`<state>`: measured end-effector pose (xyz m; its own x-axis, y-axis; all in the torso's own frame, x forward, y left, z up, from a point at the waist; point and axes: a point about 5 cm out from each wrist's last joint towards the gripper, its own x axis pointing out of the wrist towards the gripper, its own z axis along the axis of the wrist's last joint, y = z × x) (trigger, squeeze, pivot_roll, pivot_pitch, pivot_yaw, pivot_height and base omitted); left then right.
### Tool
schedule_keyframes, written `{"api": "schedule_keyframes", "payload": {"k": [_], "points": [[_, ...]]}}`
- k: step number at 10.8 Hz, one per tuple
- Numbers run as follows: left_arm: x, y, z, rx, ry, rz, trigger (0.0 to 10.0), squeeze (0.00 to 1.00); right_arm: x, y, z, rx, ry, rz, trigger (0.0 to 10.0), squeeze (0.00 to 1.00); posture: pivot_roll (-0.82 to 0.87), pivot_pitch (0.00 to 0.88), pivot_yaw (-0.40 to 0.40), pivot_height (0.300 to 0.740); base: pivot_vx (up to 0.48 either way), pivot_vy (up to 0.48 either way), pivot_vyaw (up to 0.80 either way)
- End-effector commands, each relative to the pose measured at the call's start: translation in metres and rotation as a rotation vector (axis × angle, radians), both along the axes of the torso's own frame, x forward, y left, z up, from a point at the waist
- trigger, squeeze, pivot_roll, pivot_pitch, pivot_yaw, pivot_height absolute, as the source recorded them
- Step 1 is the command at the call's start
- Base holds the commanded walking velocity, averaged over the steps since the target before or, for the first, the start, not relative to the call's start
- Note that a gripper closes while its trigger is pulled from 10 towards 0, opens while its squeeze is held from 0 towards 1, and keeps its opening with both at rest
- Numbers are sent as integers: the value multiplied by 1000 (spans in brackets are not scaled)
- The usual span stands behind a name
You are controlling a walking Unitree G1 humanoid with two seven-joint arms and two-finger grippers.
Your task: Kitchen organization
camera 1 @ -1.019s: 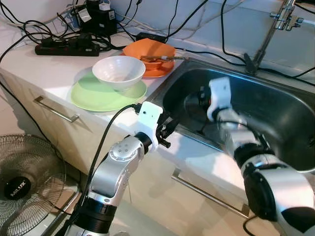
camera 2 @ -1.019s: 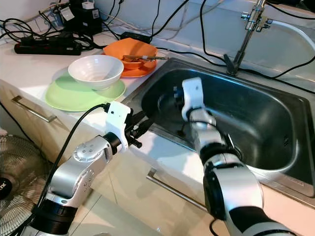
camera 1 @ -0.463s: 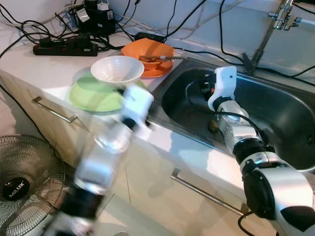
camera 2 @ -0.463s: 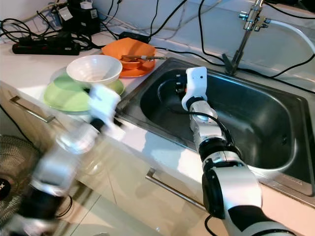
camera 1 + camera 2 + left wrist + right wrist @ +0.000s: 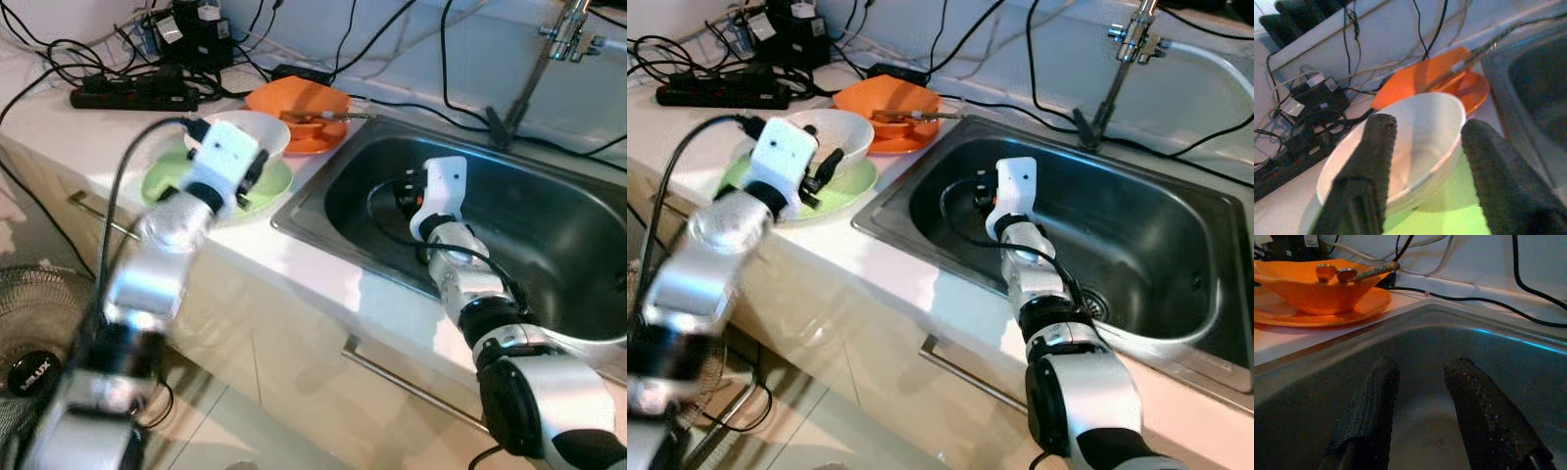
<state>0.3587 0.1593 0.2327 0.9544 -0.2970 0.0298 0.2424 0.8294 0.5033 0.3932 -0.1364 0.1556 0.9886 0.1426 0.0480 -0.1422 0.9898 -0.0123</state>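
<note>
From my head, my left gripper [image 5: 253, 176] hovers open at the white bowl [image 5: 257, 134] on the green plate [image 5: 269, 186]. Left wrist: fingers straddle its rim. Right wrist: my right gripper [image 5: 1418, 377] hangs open in the sink [image 5: 1528, 367]. Nothing lifted yet.

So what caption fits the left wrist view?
Open left gripper poised at white bowl on green plate.

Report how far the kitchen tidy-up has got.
Nothing looks put away yet. The white bowl sits on the green plate, the orange bowl with its spoons on the orange plate behind. In hand: the left gripper, fingers open, is lined up on the white bowl's rim. The right gripper hangs open and empty inside the sink.
</note>
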Motion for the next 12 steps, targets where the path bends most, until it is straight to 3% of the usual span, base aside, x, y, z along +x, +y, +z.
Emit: {"api": "schedule_keyframes", "payload": {"k": [1, 6, 10, 12], "points": [[5, 3, 0, 34, 33, -29, 10000, 0, -1, -1, -1, 16, 4, -7, 10000, 0, 257, 9, -47, 740, 0, 0, 0], [15, 24, 1, 216, 130, -90, 10000, 0, -2, 6, -2, 26, 3, 6, 10000, 0, 266, 0, -43, 740, 0, 0, 0], [23, 32, 1, 517, 191, -138, 10000, 0, -3, 9, -3, 31, 9, 15, 10000, 0, 270, 2, -40, 740, 0, 0, 0], [29, 29, -1, 606, 196, -156, 10000, 0, -4, 9, -4, 32, 10, 13, 10000, 0, 269, 0, -37, 740, 0, 0, 0]]}}
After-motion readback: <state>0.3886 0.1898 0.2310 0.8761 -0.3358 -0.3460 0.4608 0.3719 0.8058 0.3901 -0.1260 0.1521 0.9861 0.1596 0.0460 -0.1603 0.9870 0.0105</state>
